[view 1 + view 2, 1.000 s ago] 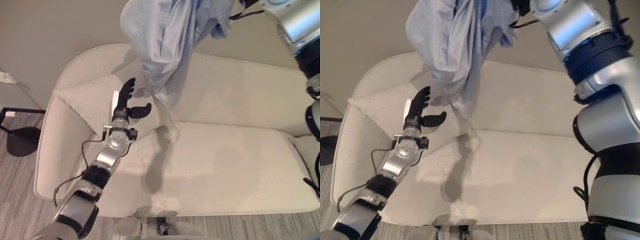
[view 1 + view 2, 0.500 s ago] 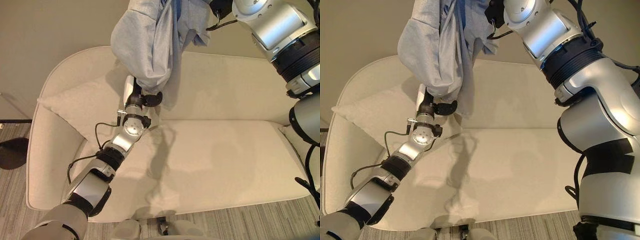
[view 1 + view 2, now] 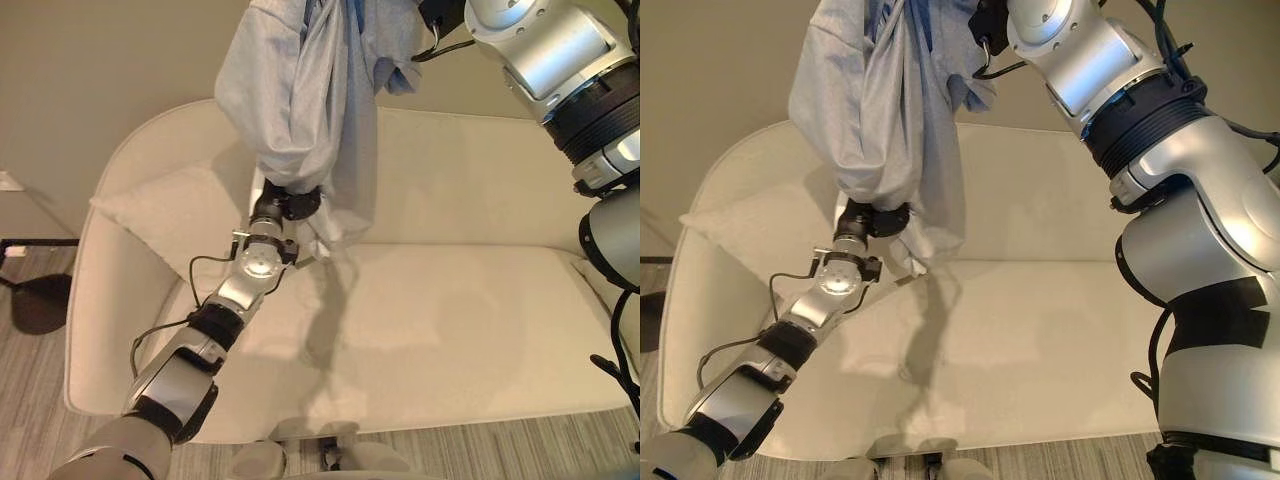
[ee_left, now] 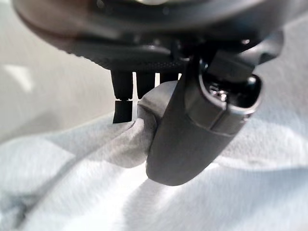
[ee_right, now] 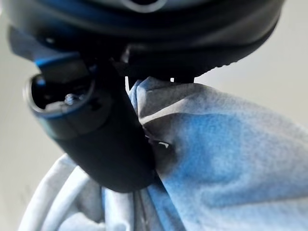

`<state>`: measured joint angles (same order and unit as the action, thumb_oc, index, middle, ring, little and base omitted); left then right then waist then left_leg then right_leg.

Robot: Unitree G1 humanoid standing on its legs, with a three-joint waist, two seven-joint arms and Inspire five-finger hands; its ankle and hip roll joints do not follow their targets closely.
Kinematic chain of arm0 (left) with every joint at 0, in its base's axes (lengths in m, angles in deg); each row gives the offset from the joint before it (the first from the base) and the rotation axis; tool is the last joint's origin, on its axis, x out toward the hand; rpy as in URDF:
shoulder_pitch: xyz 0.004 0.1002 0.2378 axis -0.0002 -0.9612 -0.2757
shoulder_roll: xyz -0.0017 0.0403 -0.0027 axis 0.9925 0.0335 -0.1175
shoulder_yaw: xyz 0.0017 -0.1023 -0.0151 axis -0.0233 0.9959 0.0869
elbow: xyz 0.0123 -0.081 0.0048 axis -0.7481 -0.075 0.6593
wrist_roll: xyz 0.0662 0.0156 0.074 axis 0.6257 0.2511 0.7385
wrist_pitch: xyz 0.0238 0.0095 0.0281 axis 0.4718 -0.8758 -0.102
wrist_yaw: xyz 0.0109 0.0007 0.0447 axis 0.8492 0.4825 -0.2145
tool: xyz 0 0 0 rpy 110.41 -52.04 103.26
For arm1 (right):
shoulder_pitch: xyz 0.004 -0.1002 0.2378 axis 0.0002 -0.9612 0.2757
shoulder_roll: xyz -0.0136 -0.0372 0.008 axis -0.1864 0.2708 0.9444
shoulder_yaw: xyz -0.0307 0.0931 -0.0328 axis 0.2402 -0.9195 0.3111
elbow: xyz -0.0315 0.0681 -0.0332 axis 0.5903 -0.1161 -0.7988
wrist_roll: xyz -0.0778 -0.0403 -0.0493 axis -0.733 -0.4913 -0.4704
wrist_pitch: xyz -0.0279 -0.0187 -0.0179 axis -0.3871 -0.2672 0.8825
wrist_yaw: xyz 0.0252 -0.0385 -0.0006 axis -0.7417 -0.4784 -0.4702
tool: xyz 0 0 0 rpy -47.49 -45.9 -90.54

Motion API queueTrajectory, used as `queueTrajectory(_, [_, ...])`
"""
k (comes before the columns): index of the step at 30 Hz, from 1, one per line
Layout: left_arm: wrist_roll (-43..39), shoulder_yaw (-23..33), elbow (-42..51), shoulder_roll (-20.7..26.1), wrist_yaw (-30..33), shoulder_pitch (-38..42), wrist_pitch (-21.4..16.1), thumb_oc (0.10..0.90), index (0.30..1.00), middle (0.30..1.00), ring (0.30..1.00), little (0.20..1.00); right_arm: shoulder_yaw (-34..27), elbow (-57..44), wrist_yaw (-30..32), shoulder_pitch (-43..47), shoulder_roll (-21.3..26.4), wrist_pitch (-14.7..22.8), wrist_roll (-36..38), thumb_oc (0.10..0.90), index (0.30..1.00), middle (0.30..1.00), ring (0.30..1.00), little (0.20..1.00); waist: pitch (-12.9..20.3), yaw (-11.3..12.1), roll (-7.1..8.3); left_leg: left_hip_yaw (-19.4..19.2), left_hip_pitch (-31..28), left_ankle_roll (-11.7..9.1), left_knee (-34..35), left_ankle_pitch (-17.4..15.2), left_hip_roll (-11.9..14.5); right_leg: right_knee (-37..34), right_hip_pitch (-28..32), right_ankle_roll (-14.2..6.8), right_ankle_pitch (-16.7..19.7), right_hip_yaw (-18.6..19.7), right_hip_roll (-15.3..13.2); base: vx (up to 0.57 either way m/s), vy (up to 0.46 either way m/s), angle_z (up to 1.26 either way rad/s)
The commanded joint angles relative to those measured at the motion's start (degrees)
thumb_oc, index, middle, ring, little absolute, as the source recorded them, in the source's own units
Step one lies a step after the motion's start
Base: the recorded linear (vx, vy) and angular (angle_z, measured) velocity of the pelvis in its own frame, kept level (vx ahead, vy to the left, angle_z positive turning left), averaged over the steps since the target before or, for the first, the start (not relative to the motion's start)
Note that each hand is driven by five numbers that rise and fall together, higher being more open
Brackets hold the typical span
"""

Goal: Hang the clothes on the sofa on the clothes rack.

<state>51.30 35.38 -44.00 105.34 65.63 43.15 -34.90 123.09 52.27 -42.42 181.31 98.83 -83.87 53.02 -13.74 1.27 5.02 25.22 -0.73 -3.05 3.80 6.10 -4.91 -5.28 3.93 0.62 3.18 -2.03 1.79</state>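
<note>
Shirt [image 3: 300, 100] hanging above sofa [image 3: 480, 330], top cut off, right hand [image 5: 96, 139] clenched on it, left hand [image 4: 187, 130] pinching its hem.

Head stereo pair looking down, both sharing sofa [image 3: 450, 330]; wrist cameras pressed close against cloth [image 4: 72, 192]

Home living room: cream sofa [image 3: 450, 330], cushion [image 3: 170, 215], striped carpet [image 3: 40, 400].
</note>
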Motion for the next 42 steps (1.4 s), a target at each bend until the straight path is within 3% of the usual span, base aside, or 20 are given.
queueTrajectory(1, [0.5, 8.1, 11.7, 9.7, 1.0, -9.7, -8.7, 0.4, 0.3, 0.3, 0.3, 0.3, -5.0, -2.2, 4.6, 11.6, 6.5, 6.3, 2.6, 0.4, 0.3, 0.3, 0.3, 0.3, 10.8, 7.1, 1.7, 0.9, 5.5, -4.8, 1.2, -1.1, 4.2, 0.5, 0.5, -3.9, -1.8, -3.3, -6.5, -0.16, 0.104, 0.69])
queueTrajectory(4, [3.5, 17.7, 17.7, 14.3, 0.4, -16.6, -8.7, 0.4, 0.3, 0.3, 0.3, 0.3, -8.2, -12.4, 3.4, 6.1, 13.6, 6.8, -0.4, 0.4, 0.3, 0.3, 0.3, 0.3, 9.8, 7.5, 1.16, -8.2, 5.5, -4.2, 1.2, -1.2, 9.1, 2.0, -0.5, -5.4, -1.1, -7.6, -10.3, -0.13, 0.27, 1.12])
queueTrajectory(8, [5.8, 28.4, 18.7, 21.9, 1.9, -22.4, -8.6, 0.4, 0.3, 0.3, 0.3, 0.3, -20.1, -23.7, 0.9, -10.8, 20.2, 7.7, -2.3, 0.4, 0.3, 0.3, 0.3, 0.3, 9.8, 8.1, 0.76, -8.5, 3.2, -4.9, -6.8, -1.2, 15.1, 2.9, -0.8, -6.7, 0.4, -7.3, -15.3, -0.02, 0.374, 0.51])
queueTrajectory(11, [7.3, 33.1, 19.9, 25.2, 3.0, -23.2, -7.4, 0.4, 0.3, 0.3, 0.3, 0.3, -27.7, -29.7, -0.4, -21.5, 21.7, 7.4, -4.3, 0.4, 0.3, 0.3, 0.3, 0.3, 10.5, 8.2, -0.53, -5.8, 0.9, -5.9, -5.0, -4.4, 15.1, 1.7, -0.5, -8.1, 1.8, -6.9, -16.3, -0.03, 0.481, 0.28])
queueTrajectory(12, [9.1, 35.9, 19.8, 28.5, 3.5, -21.6, -6.5, 0.4, 0.3, 0.3, 0.3, 0.3, -35.1, -34.2, -1.2, -31.8, 21.6, 7.7, -5.2, 0.4, 0.3, 0.3, 0.3, 0.3, 11.1, 7.9, -2.15, -5.9, -0.4, -4.9, -1.7, -6.7, 13.0, 0.3, -2.0, -10.3, 6.4, -7.5, -19.3, -0.13, 0.761, 0.24])
queueTrajectory(15, [11.2, 39.2, 20.4, 34.6, 6.2, -19.8, -6.5, 0.4, 0.3, 0.3, 0.3, 0.3, -41.0, -37.1, 0.8, -39.6, 18.1, 7.2, -11.5, 0.4, 0.3, 0.3, 0.3, 0.3, 10.4, 10.4, -1.71, -8.6, -0.3, -1.2, 1.2, -7.8, 8.2, 0.3, -7.4, -12.6, 14.5, -9.0, -22.9, -0.22, 0.653, 0.32])
queueTrajectory(18, [11.8, 38.3, 19.4, 41.1, 6.4, -15.2, -5.9, 0.4, 0.3, 0.3, 0.3, 0.3, -42.6, -37.2, 1.1, -44.5, 14.5, 6.9, -13.9, 0.4, 0.3, 0.3, 0.3, 0.3, 9.4, 10.9, -1.47, -9.5, 1.7, 1.1, 1.2, -6.3, 4.0, 3.9, -5.5, -9.3, 6.8, -5.1, -16.4, -0.28, 0.505, -0.35])
queueTrajectory(19, [12.4, 37.6, 17.4, 44.1, 6.9, -12.2, -4.9, 0.4, 0.3, 0.3, 0.3, 0.3, -42.4, -37.7, 1.2, -47.7, 13.1, 6.4, -15.6, 0.4, 0.3, 0.3, 0.3, 0.3, 9.4, 11.2, -1.44, -8.3, 2.9, 2.3, 1.2, -4.1, 2.0, 11.7, -3.8, -7.3, -1.5, -1.6, -8.6, -0.26, 0.456, 0.02])
queueTrajectory(21, [12.7, 34.9, 17.1, 45.8, 6.6, -8.1, -3.8, 0.4, 0.3, 0.3, 0.3, 0.3, -43.4, -39.0, 0.9, -51.9, 13.4, 5.7, -17.7, 0.4, 0.3, 0.3, 0.3, 0.3, 9.2, 11.4, -0.19, -5.9, 3.3, 2.8, 1.2, -2.1, -0.9, 18.6, -4.0, -6.7, -5.7, 2.8, -1.0, -0.14, 0.266, 0.07])
queueTrajectory(22, [12.7, 34.0, 16.9, 45.9, 6.6, -7.1, -3.7, 0.4, 0.3, 0.3, 0.3, 0.3, -44.1, -39.2, 0.9, -52.5, 13.5, 5.7, -17.8, 0.4, 0.3, 0.3, 0.3, 0.3, 9.4, 11.7, 0.18, -5.9, 3.5, 2.8, 1.2, -2.4, -0.9, 19.2, -4.4, -6.6, -6.1, 2.9, -1.1, -0.11, 0.156, 0.24])
queueTrajectory(23, [12.8, 32.2, 17.0, 45.8, 6.3, -4.2, -3.3, 0.4, 0.3, 0.3, 0.3, 0.3, -45.8, -39.4, 0.6, -54.4, 14.7, 5.6, -17.7, 0.4, 0.3, 0.3, 0.3, 0.3, 8.8, 11.9, 1.16, -4.7, 4.8, 2.7, 1.2, -0.2, -3.4, 15.7, -2.4, -5.2, -7.9, 5.3, 2.4, -0.08, 0.244, 0.24])
queueTrajectory(24, [14.2, 31.8, 16.2, 44.1, 5.9, -4.3, -2.9, 0.4, 0.3, 0.3, 0.3, 0.3, -47.1, -39.1, 1.0, -56.9, 16.6, 5.9, -17.6, 0.4, 0.3, 0.3, 0.3, 0.3, 8.5, 12.0, 1.71, -3.2, 4.9, 1.8, 1.2, 0.4, -6.0, 11.6, -1.7, -1.4, -9.1, 8.6, 3.8, -0.11, 0.252, 0.32])
queueTrajectory(29, [12.3, 31.8, 16.0, 38.5, 6.2, -7.0, -4.5, 0.4, 0.3, 0.3, 0.3, 0.3, -52.9, -39.9, 1.0, -63.5, 17.6, 5.8, -15.5, 0.4, 0.3, 0.3, 0.3, 0.3, 6.9, 11.1, 0.5, -4.9, 7.1, -0.4, -0.2, 0.9, -7.8, 2.0, 1.3, -2.7, -3.9, 8.0, 2.0, -0.1, 0.22, 0.8])
queueTrajectory(33, [10.5, 29.0, 16.2, 36.5, 4.8, -5.7, -5.6, 0.4, 0.3, 0.3, 0.3, 0.3, -56.2, -39.9, 0.3, -67.9, 21.0, 5.2, -14.9, 0.4, 0.3, 0.3, 0.3, 0.3, 6.9, 8.8, 0.81, -12.4, 8.5, 1.3, -2.4, -3.9, -1.8, 0.4, 0.6, -4.8, -1.9, 3.9, -3.4, -0.07, 0.372, 0.77])
queueTrajectory(34, [9.5, 29.0, 16.5, 35.8, 4.5, -6.1, -6.2, 0.4, 0.3, 0.3, 0.3, 0.3, -58.0, -39.4, 0.3, -69.9, 21.4, 5.3, -14.5, 0.4, 0.3, 0.3, 0.3, 0.3, 7.1, 7.9, 1.61, -12.0, 8.4, 1.1, -3.0, -4.8, 2.8, 0.4, 0.1, -5.3, -2.2, 2.9, -6.5, -0.02, 0.397, 0.88])
queueTrajectory(35, [8.9, 28.4, 16.2, 35.4, 4.3, -6.1, -6.4, 0.4, 0.3, 0.3, 0.3, 0.3, -59.4, -39.2, 0.5, -71.5, 21.3, 5.6, -14.3, 0.4, 0.3, 0.3, 0.3, 0.3, 7.3, 7.0, 2.11, -11.5, 8.4, 0.8, -3.0, -4.0, 7.2, 0.7, -0.4, -5.4, -2.4, 2.4, -8.3, -0.02, 0.394, 0.53])
queueTrajectory(36, [8.9, 28.2, 16.1, 35.4, 4.3, -6.0, -6.5, 0.4, 0.3, 0.3, 0.3, 0.3, -59.6, -39.3, 0.5, -71.7, 21.3, 5.6, -14.3, 0.4, 0.3, 0.3, 0.3, 0.3, 7.4, 7.0, 2.1, -11.3, 8.5, 0.8, -2.8, -3.7, 7.3, 0.8, -0.6, -5.3, -2.3, 2.2, -8.2, 0.0, 0.266, 0.6])
queueTrajectory(39, [8.1, 26.5, 15.3, 36.6, 4.6, -4.6, -6.9, 0.4, 0.3, 0.3, 0.3, 0.3, -63.0, -39.7, 1.7, -74.6, 21.0, 5.8, -14.5, 0.4, 0.3, 0.3, 0.3, 0.3, 8.0, 5.1, 1.9, -11.0, 9.2, -0.6, -2.6, 1.0, 16.8, 0.4, -0.1, -6.5, -3.1, 1.8, -11.5, 0.1, 0.429, 0.36])
queueTrajectory(41, [7.4, 25.2, 15.0, 38.6, 4.9, -3.0, -7.4, 0.4, 0.3, 0.3, 0.3, 0.3, -64.8, -39.2, 2.7, -75.1, 20.7, 5.3, -15.0, 0.4, 0.3, 0.3, 0.3, 0.3, 9.6, 4.8, -0.99, -5.0, 7.2, -4.2, -1.1, 0.1, 15.9, 0.3, 0.7, -8.9, -2.8, 3.0, -14.7, 0.24, 0.723, 0.26])
queueTrajectory(42, [7.4, 25.0, 15.0, 38.5, 4.9, -2.9, -7.4, 0.4, 0.3, 0.3, 0.3, 0.3, -64.9, -39.3, 2.8, -75.3, 20.8, 5.3, -15.1, 0.4, 0.3, 0.3, 0.3, 0.3, 9.5, 4.8, -1.02, -4.7, 7.4, -4.3, -1.3, 0.4, 15.6, 0.3, 0.7, -9.1, -2.5, 2.9, -14.8, 0.2, 0.707, -0.13])
